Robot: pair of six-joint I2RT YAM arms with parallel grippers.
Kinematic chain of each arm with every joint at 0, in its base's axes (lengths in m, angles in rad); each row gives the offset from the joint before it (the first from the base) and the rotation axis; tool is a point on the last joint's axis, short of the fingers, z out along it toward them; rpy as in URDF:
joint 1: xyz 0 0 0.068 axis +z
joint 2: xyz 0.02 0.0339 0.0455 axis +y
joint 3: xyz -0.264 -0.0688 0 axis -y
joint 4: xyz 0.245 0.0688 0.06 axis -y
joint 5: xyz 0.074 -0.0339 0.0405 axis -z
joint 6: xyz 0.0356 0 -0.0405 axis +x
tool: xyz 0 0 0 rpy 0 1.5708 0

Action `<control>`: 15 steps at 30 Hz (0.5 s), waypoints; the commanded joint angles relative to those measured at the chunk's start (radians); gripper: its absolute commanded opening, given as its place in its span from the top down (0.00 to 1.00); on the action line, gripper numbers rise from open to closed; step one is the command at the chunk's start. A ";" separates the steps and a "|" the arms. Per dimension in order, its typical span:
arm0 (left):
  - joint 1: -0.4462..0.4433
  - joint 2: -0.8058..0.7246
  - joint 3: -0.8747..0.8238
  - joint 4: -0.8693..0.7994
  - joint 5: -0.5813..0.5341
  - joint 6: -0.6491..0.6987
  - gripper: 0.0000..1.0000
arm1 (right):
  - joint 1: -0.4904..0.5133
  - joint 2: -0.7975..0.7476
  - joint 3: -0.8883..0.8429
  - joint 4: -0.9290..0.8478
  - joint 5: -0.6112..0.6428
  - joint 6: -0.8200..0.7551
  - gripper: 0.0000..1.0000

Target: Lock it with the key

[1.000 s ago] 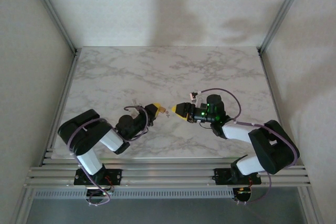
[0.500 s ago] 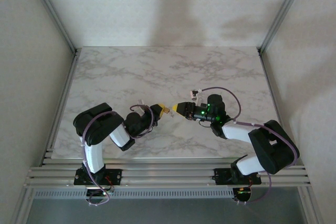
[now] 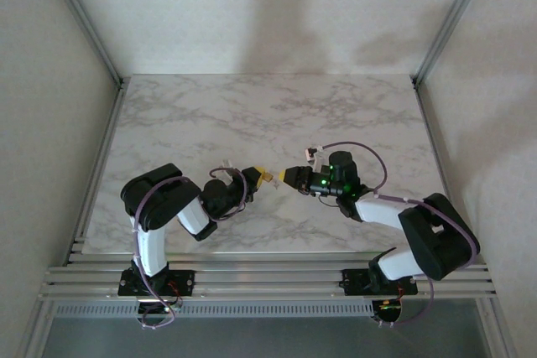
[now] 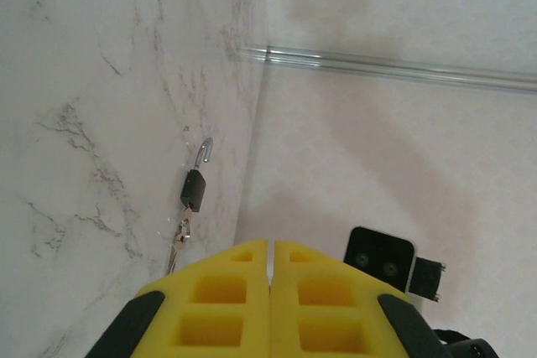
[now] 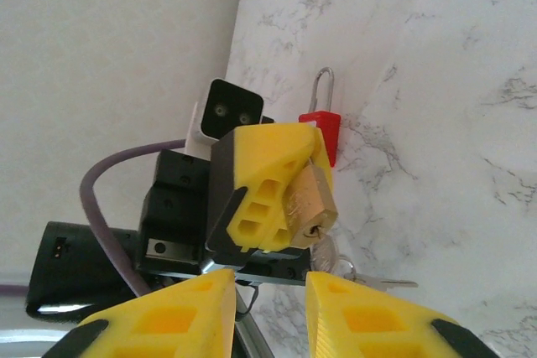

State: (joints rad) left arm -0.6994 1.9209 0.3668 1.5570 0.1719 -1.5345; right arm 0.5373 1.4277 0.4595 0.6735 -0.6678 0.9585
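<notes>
Meeting nose to nose low over the marble worktop, toward its 6 o'clock edge: left tool clenched, right tool released and empty, with fingers spread. Pinned at the tip of the left tool, a brass padlock, keyhole end turned toward the right tool; seems held by a thin part, judging by the near-touching fingers in the left wrist view. Sits just at 9 o'clock of the right tool from above, and at 12 o'clock over its finger gap in the right wrist view, close but apart. Likely dense, rigid and slick metal, so best clamped across the flat faces, leaving the keyhole clear. Lying on the worktop beyond, a red padlock and a black padlock. Showing at 5 o'clock of the brass body, a small key bunch: light, thin, apt to swing; best pinched by the bow. Hanging from the brass padlock, not lying.
</notes>
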 commanded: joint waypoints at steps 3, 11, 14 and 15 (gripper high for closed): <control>-0.012 0.003 0.021 0.300 0.020 -0.001 1.00 | 0.004 0.045 0.027 0.029 -0.028 0.022 0.69; -0.020 0.006 0.029 0.300 0.026 0.004 1.00 | 0.005 0.075 0.027 0.068 -0.042 0.043 0.68; -0.020 0.006 0.034 0.301 0.027 0.002 1.00 | 0.005 0.094 0.025 0.093 -0.047 0.057 0.69; -0.021 0.007 0.034 0.299 0.028 0.001 1.00 | 0.004 0.099 0.025 0.104 -0.051 0.062 0.70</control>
State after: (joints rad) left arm -0.7120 1.9209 0.3836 1.5597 0.1802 -1.5345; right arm 0.5373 1.5097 0.4641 0.7231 -0.6933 1.0039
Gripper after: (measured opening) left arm 0.064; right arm 0.307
